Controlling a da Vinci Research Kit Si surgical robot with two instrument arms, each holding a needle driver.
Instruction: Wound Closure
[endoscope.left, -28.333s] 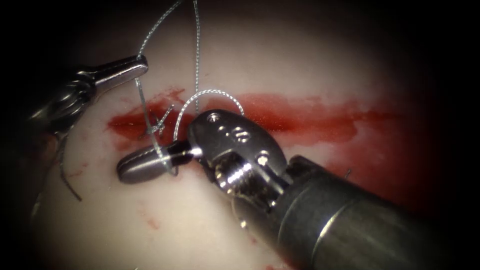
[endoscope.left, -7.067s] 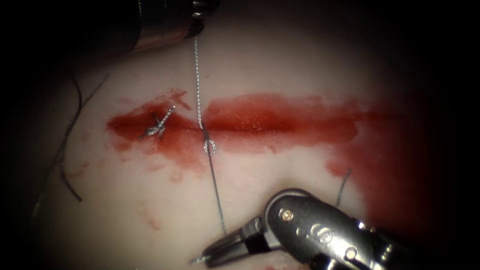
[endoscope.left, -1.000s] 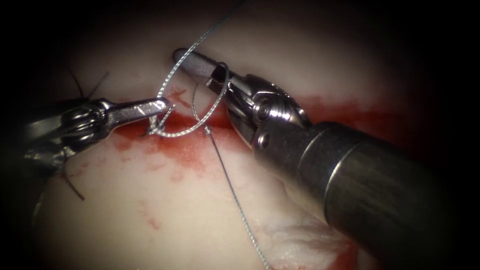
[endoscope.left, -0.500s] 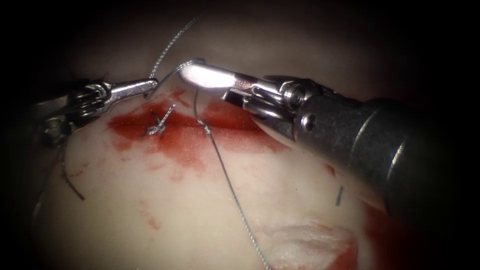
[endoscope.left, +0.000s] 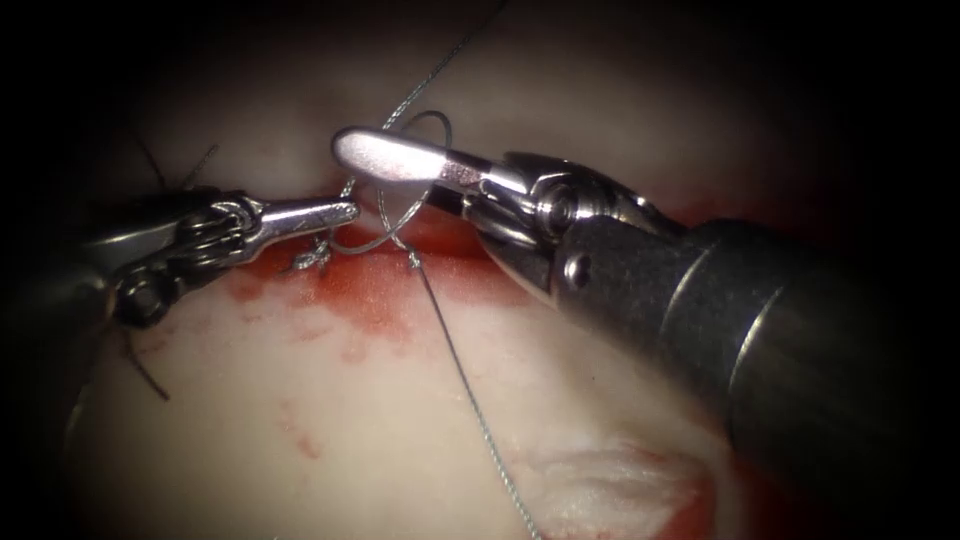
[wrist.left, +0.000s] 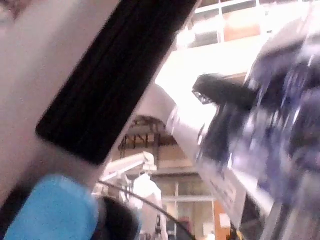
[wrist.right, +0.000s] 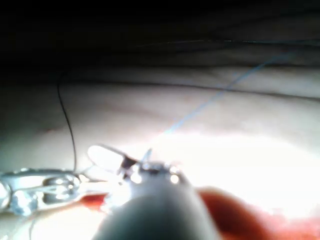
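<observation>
Left tool (endoscope.left: 335, 212) points right, jaws clamped on the thread (endoscope.left: 455, 345). Right tool (endoscope.left: 365, 158) points left, thread looped around its open, empty jaws above the cut (endoscope.left: 380, 262).

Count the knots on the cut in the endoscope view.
2. One finished knot just below the left tool's tip; a second knot to its right, on the thread. The tools may hide others.
</observation>
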